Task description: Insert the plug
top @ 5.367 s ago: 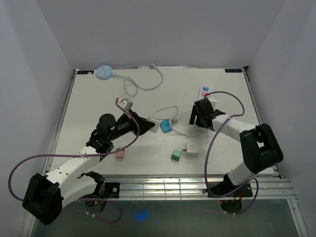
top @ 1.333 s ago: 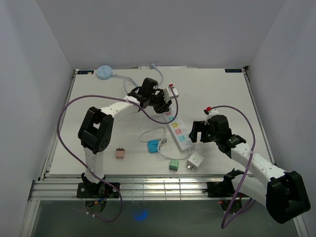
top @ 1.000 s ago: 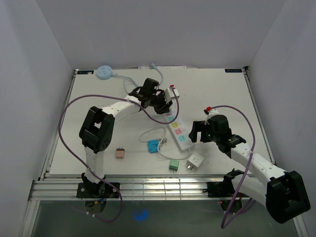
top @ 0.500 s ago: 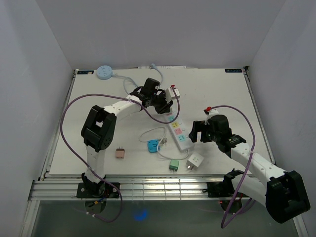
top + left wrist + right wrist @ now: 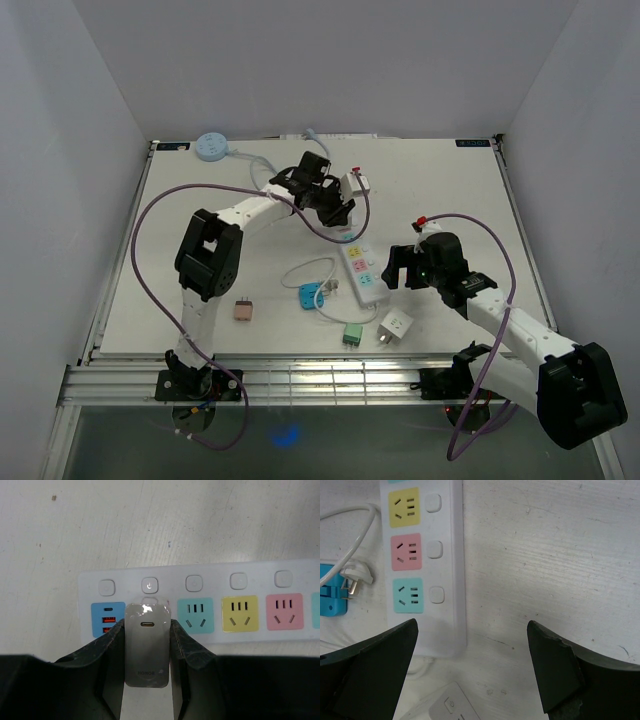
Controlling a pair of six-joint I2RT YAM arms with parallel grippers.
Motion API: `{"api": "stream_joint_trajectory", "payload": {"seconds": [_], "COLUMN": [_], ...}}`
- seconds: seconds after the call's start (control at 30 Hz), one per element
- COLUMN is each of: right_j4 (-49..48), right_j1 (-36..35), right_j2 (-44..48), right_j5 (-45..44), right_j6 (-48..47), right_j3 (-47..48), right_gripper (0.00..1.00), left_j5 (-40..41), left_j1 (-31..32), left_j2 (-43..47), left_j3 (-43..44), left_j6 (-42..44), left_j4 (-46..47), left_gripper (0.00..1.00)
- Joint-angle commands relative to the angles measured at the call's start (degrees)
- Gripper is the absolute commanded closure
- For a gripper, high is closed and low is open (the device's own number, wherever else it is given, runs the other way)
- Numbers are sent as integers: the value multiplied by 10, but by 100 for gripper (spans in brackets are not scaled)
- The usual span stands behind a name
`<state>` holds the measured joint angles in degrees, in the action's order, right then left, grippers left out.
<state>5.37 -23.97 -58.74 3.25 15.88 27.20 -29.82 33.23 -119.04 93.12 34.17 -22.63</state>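
Over the power strip [image 5: 240,630], between its blue USB block [image 5: 107,617] and a teal socket [image 5: 196,615], stands the grey plug [image 5: 146,655], clamped by the left gripper [image 5: 146,630]. Whether its pins are seated is hard to tell. The strip lies slantwise on the table [image 5: 450,190]. At the strip's near end the right gripper [image 5: 470,635] hovers, jaws spread wide and holding nothing, with a blue adapter [image 5: 330,600] just beside the strip.

The left arm [image 5: 245,211] is reaching far forward, elbow raised, its gripper [image 5: 146,626] pointing down and pinching a grey plug [image 5: 146,655] between both fingers; the right arm [image 5: 510,321] is stretching forward-left, its gripper [image 5: 470,632] hovering with jaws spread wide
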Motion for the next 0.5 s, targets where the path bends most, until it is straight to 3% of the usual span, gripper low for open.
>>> {"api": "stream_joint_trajectory", "payload": {"seconds": [0.0, 0.1, 0.47], "right_j4": [-23, -23, -25], "right_j1": [3, 4, 6], "right_j2": [-2, -4, -5], "right_j5": [8, 9, 10], "right_j6": [-7, -7, -6], "right_j3": [0, 0, 0], "right_gripper": [5, 5, 5], "left_j5": [-8, -2, 39], "left_j1": [3, 3, 22], "left_j2": [-27, -47, -31], "left_j3": [63, 90, 40], "left_j6": [6, -6, -4], "left_j4": [-76, -101, -76], "left_gripper": [100, 100, 100]}}
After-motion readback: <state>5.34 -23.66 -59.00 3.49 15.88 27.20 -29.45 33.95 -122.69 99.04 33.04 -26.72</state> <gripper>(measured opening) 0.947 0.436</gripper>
